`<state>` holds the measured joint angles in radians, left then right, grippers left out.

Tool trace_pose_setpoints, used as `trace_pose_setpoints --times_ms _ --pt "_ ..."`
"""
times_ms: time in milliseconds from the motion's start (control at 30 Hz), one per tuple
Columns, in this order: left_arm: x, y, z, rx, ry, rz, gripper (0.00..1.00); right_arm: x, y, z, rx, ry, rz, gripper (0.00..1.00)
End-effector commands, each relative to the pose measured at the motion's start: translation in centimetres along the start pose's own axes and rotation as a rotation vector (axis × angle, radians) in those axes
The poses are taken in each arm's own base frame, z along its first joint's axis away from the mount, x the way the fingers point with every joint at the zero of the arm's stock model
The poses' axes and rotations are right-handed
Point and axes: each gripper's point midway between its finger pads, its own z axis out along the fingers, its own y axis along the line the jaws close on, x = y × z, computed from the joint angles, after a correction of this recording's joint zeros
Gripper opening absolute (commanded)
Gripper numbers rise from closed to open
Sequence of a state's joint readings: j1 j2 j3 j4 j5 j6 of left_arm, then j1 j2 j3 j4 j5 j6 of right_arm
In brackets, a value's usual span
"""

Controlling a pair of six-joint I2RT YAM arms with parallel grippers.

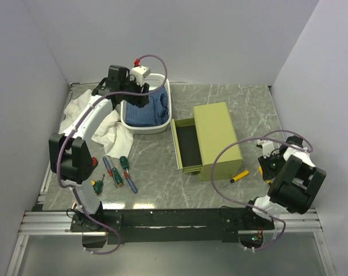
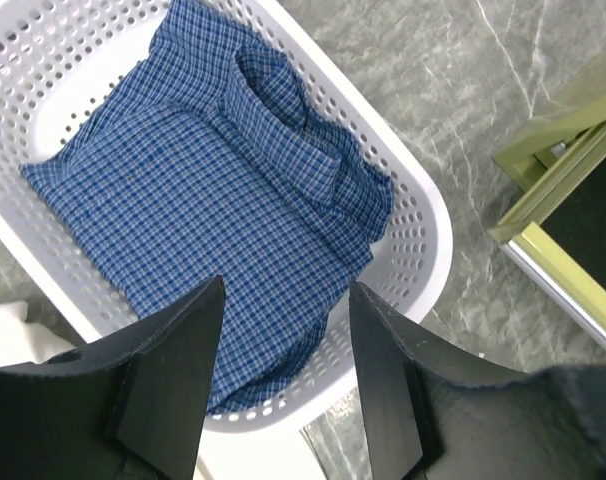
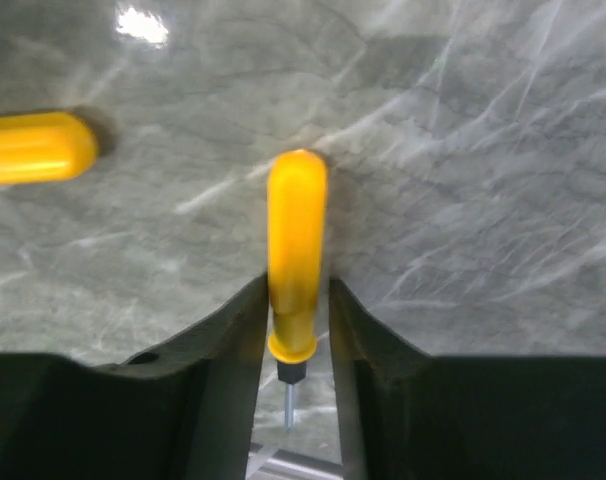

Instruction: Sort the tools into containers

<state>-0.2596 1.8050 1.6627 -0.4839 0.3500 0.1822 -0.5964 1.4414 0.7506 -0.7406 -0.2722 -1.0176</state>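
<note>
Fingers (image 3: 233,330) of the right gripper (image 3: 298,285) stand narrow and are closing around a yellow screwdriver (image 3: 296,220). They are low on the handle, near the metal shaft, and the rounded end of the handle points away from the gripper over the grey marble table (image 1: 243,109). A second yellow screwdriver (image 3: 33,148) lies apart on the table, to the left in the wrist view. From above it (image 1: 239,176) is seen between the right gripper (image 1: 267,162) and the near right corner of the olive-green drawer chest (image 1: 220,129). The screwdriver between the fingers is partly hidden under the gripper in that view. The chest stands in the middle of the table, and its drawer (image 1: 177,146) is pulled out to the left.

The left gripper (image 2: 286,290) is at the far left, above the left part of the white basket (image 2: 423,220). Its fingers are well apart and nothing is between them. Blue checked fabric (image 2: 203,200) lies folded inside the basket. Just left of the basket a white cloth (image 1: 113,129) lies crumpled on the table. At the near left, beside the left arm, a green-handled screwdriver (image 1: 123,163) lies on the table, with a few more small tools with red and blue close around it.
</note>
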Motion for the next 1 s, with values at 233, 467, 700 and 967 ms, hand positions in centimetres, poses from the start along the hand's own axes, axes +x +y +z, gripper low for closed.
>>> trace_pose_setpoints --times_ms 233,467,700,967 --pt "-5.2 1.7 -7.8 -0.025 -0.242 -0.176 0.59 -6.1 -3.7 -7.8 0.201 -0.204 0.096 0.0" --pt "-6.3 -0.9 -14.0 -0.041 -0.394 -0.17 0.63 -18.8 1.7 -23.0 0.274 -0.601 -0.025 0.0" --pt "-1.0 -0.8 -19.0 -0.112 -0.44 -0.402 0.69 -26.6 13.5 -27.6 -0.132 -0.851 0.284 0.0" --pt "1.7 1.7 -21.6 -0.204 -0.495 -0.556 0.7 -27.4 24.3 -22.8 -0.401 -0.703 0.231 0.0"
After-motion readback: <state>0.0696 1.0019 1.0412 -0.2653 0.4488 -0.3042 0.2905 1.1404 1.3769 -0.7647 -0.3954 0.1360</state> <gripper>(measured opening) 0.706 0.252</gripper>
